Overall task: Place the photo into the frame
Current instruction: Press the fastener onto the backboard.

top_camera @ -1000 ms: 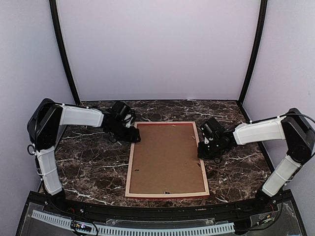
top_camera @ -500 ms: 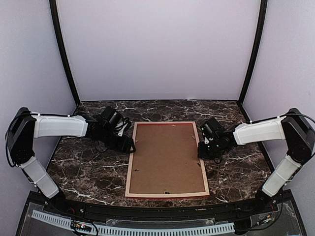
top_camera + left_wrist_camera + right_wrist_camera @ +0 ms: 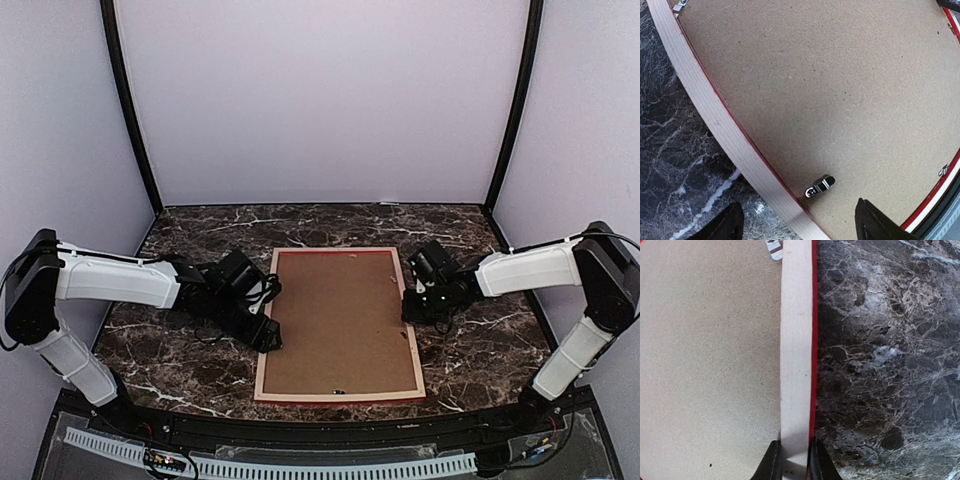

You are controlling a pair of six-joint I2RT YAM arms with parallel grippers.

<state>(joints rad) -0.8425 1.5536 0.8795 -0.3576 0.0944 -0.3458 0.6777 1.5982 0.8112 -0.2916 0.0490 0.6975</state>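
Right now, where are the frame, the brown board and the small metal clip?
frame [image 3: 796,340]: right wrist view, on its pale back rail.
brown board [image 3: 338,320]: top view, on its middle.
metal clip [image 3: 820,185]: left wrist view, on its middle.

top view looks down from behind; both wrist views closely share the frame [image 3: 796,340].

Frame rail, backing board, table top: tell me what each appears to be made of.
Frame rail: pale bare wood, faint grain lines, red paint along its outer edge. Backing board: likely brown fibreboard, matte and speckled. Table top: dark marble look with white veins; real stone or laminate cannot be told.
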